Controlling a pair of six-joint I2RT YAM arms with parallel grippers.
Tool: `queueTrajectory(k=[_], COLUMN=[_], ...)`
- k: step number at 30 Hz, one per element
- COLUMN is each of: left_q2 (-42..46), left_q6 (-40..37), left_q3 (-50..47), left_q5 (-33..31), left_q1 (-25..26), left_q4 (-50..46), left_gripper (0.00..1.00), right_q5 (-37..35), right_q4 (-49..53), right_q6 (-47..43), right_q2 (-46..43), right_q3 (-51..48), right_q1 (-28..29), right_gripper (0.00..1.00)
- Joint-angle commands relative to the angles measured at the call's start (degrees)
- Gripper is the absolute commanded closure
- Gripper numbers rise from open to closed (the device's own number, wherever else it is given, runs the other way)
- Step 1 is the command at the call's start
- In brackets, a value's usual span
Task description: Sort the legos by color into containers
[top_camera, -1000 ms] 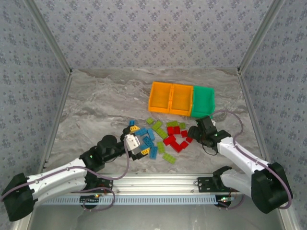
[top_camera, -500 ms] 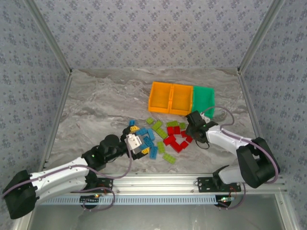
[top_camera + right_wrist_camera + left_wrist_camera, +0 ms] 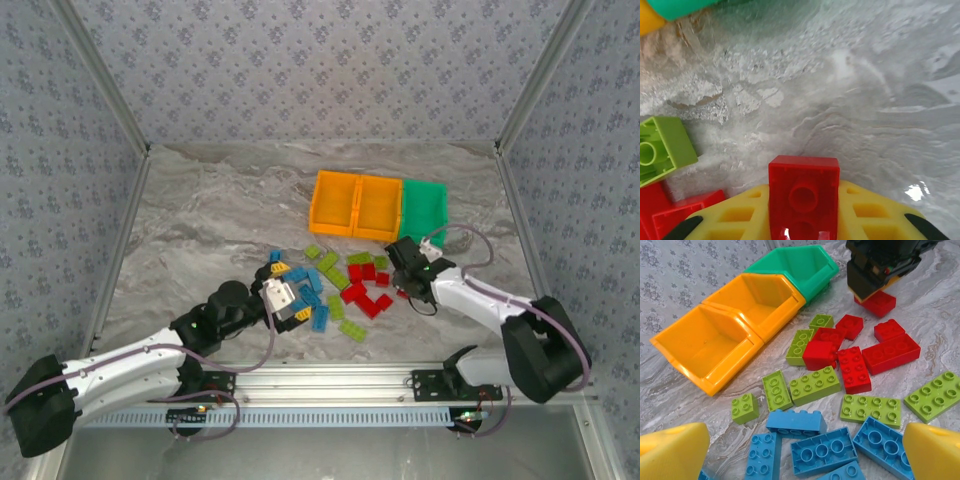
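R claw [image 3: 408, 272]: we saw it pinching a red lego [image 3: 803, 187], right of pile [image 3: 345, 282].
L claw [image 3: 290, 300]: spread, near blue legos [image 3: 822, 452].
Containers [image 3: 356, 205]: far of pile.

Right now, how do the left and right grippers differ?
The left gripper is open and empty; the right gripper is shut on a red brick. The left gripper hangs over the blue bricks; the right gripper sits by the red bricks, nearer the green bin. Both have yellow fingers.
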State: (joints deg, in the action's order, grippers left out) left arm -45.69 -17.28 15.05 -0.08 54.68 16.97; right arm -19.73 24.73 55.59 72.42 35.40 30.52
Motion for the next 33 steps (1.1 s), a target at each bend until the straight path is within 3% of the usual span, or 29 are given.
queueTrajectory(k=[1, 6, 10, 12, 16, 23, 26, 29, 33], left_q2=[-0.9, -1.8, -3.5, -4.8, -7.2, -9.4, -10.8, -12.3, -12.3], left_q6=[0.8, 1.2, 2.0, 2.8, 5.6, 10.5, 15.7, 20.1, 27.1], left_q3=[1.1, 1.2, 1.2, 1.7, 3.3, 5.4, 7.0, 8.6, 9.8], left_q5=[-1.1, -1.1, -2.0, -3.1, -8.8, -12.6, -19.3, -24.3, -24.5], left_q1=[0.1, 0.1, 0.1, 0.1, 0.1, 0.1, 0.0, -0.9, -4.5], left_q4=[1.6, 2.3, 3.6, 3.8, 3.3, 2.0, 1.2, -1.1, -4.8], left_gripper=[0.01, 0.01, 0.01, 0.01, 0.01, 0.01, 0.01, 0.01, 0.01], right_q5=[-6.6, -8.3, -1.6, 0.4, 7.8, 12.1, 12.5, 12.6, 13.0], right_q4=[3.6, 0.3, -7.1, -11.9, -11.9, -7.1, -6.9, -6.6, -5.0], right_q6=[-0.2, -14.6, -34.1, -39.4, -38.8, -36.3, -33.6, -32.0, -29.9], right_q2=[-6.1, -10.8, -4.5, -0.1, 13.0, 28.8, 28.5, 25.0, 17.4], right_q3=[1.0, 7.8, 15.4, 17.5, 26.3, 37.5, 37.3, 36.0, 33.9], right_q1=[0.0, -3.6, -9.2, -11.9, -19.1, -22.6, -23.2, -23.4, -23.5], right_gripper=[0.71, 0.72, 0.69, 0.71, 0.72, 0.63, 0.44, 0.4, 0.34])
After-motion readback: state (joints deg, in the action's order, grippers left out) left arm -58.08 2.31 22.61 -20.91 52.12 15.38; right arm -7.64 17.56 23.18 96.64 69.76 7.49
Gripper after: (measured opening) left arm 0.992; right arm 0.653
